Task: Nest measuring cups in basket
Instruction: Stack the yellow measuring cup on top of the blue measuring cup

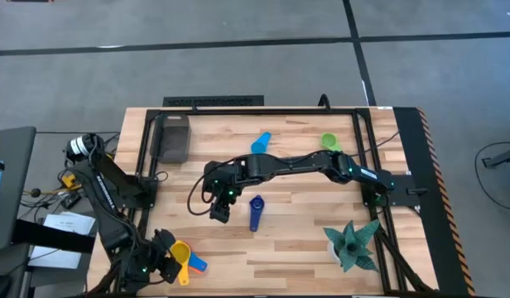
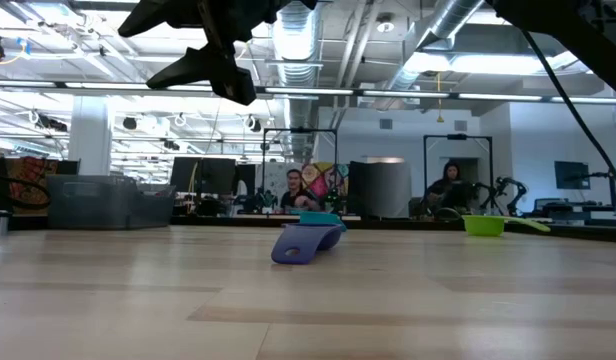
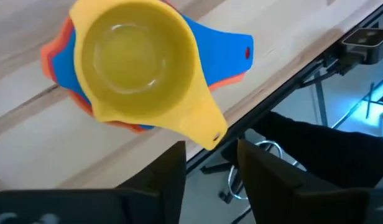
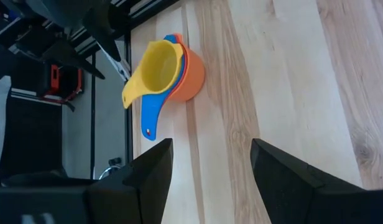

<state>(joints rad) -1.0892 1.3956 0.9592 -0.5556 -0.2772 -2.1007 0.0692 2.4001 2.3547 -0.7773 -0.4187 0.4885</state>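
A nested stack of cups [image 1: 186,258] sits on its base near the table's near-left corner: yellow [image 3: 137,56] on top, blue [image 3: 210,46] and orange [image 3: 55,59] beneath. My left gripper [image 3: 210,177] is open just behind the yellow handle's tip [image 3: 213,134], touching nothing. My right gripper [image 1: 220,209] hovers open above mid-table, left of the dark blue cup [image 1: 256,212], which lies on the wood. The light blue cup [image 1: 261,142] and green cup [image 1: 330,141] lie near the far edge. The dark grey basket [image 1: 174,136] stands at the far left.
A teal spiky plant [image 1: 353,244] stands near the table's near-right corner. A black metal frame [image 1: 263,110] runs around the table. The stack lies close to the near table edge [image 3: 285,74]. Bare wood stretches between the basket and the stack.
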